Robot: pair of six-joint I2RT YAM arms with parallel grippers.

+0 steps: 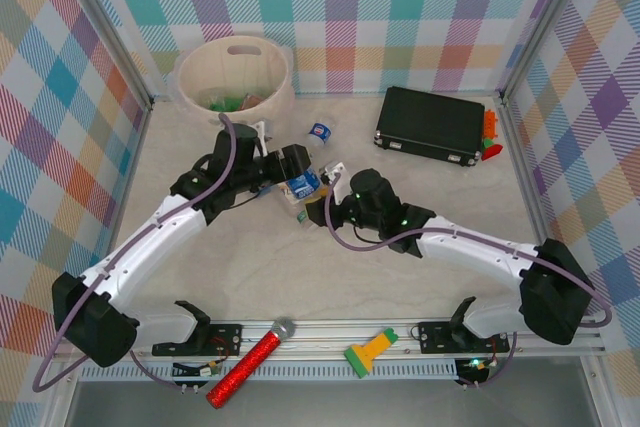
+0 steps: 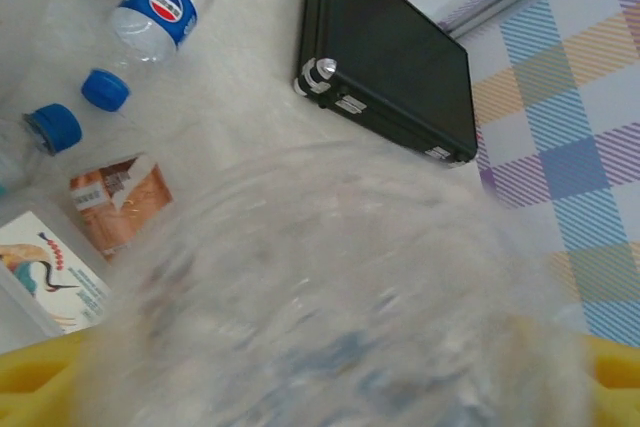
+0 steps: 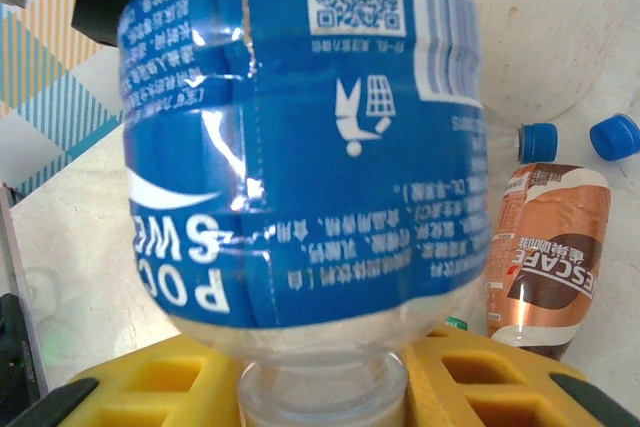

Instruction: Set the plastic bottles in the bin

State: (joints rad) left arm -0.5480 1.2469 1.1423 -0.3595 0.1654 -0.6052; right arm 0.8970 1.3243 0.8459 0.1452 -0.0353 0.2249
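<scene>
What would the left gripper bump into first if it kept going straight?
The blue-labelled bottle, almost at once: it sits big and blurry between the left gripper's yellow fingers. The right gripper holds that bottle by its neck. The black case lies farther behind, though depth is hard to judge.

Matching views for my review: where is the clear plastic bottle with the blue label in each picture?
Top external: the blue-labelled bottle, mid-table.
Left wrist: bottle, blurred, lower foreground.
Right wrist: bottle, close-up, centre.
Shared landmark: brown-labelled bottle, in both wrist views.
</scene>
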